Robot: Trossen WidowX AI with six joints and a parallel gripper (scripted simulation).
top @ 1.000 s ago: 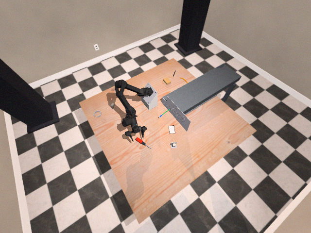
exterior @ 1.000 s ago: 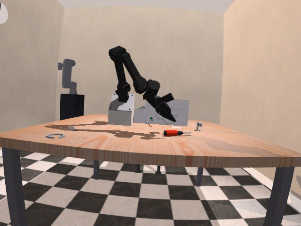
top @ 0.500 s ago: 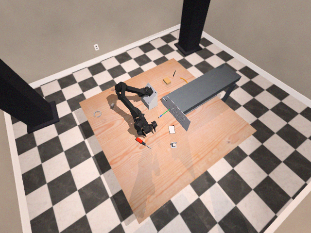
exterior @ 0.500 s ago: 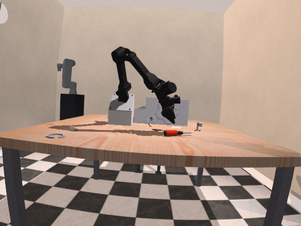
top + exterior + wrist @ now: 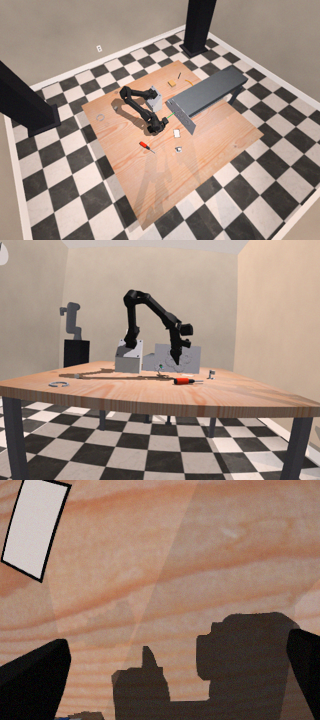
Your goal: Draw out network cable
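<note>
The green network cable (image 5: 169, 116) comes out of the grey perforated panel (image 5: 181, 118) toward the arm. I see a yellow band. My gripper (image 5: 155, 129) points down above the table beside the cable's free end, open and empty; it also shows in the exterior view (image 5: 177, 361). The white rectangle (image 5: 176, 133) lies on the table in front of the panel, and at the upper left in the wrist view (image 5: 35, 527).
The network jack on its bracket (image 5: 178, 149) stands beyond the rectangle. A red screwdriver (image 5: 145, 146) lies near the gripper. The grey cover (image 5: 209, 90) stretches behind the panel. A metal ring (image 5: 100, 117), a small grey cube (image 5: 115, 107) and a yellow block (image 5: 171, 83) lie farther off.
</note>
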